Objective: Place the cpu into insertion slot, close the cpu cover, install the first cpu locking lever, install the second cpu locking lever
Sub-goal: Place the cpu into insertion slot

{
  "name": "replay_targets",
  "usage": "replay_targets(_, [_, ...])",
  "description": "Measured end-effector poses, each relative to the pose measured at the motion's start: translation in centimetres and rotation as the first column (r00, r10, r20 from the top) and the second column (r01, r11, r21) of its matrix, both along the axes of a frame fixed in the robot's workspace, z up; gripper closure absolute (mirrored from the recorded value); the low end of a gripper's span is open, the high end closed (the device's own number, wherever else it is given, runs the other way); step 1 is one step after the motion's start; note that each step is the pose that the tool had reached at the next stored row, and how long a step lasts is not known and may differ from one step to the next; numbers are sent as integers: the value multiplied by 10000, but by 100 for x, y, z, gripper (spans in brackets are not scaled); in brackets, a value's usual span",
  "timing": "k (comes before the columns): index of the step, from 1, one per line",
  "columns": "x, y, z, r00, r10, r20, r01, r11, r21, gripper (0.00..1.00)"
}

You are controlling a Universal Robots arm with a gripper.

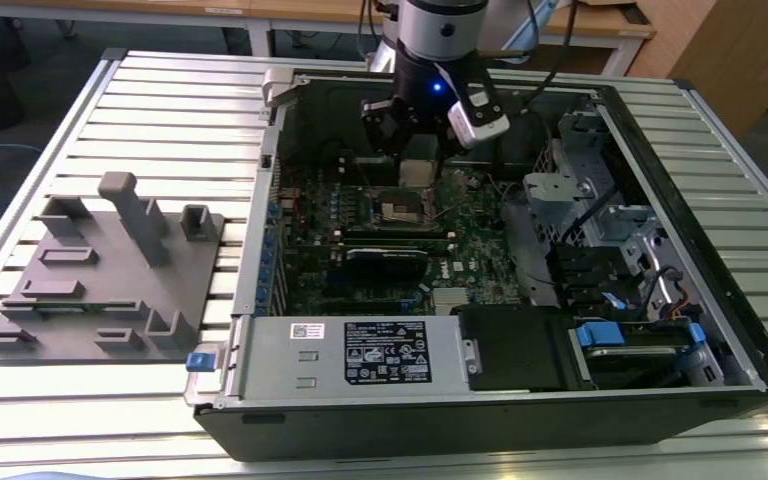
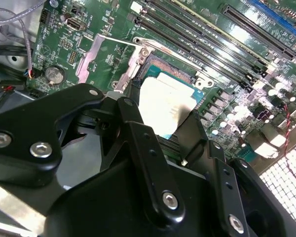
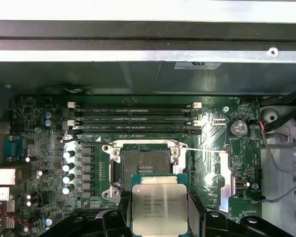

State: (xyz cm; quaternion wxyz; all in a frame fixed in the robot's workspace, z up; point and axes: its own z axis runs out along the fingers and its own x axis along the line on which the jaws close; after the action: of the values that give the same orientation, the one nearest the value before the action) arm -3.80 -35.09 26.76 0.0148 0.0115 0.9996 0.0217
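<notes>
gripper (image 3: 159, 198): 2 fingers (image 3: 195, 211) clamped on opposite edges of the cpu.
cpu (image 3: 159, 213): held flat, silver top showing, overlapping the insertion slot's edge, not seated.
insertion slot (image 3: 144, 167): uncovered, dark centre bare; upper middle of the exterior view (image 1: 402, 207), inside the computer case (image 1: 491, 425).

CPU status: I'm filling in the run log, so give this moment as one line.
end effector: shut on cpu | insertion slot: empty | cpu: not yet seated
</notes>
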Motion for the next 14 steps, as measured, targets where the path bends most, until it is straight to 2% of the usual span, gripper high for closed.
replay_targets(10, [-11,0,-57,10000,0,-1,0,10000,-2,46])
replay_targets(14, [-44,7,-71,10000,0,-2,0,10000,-4,46])
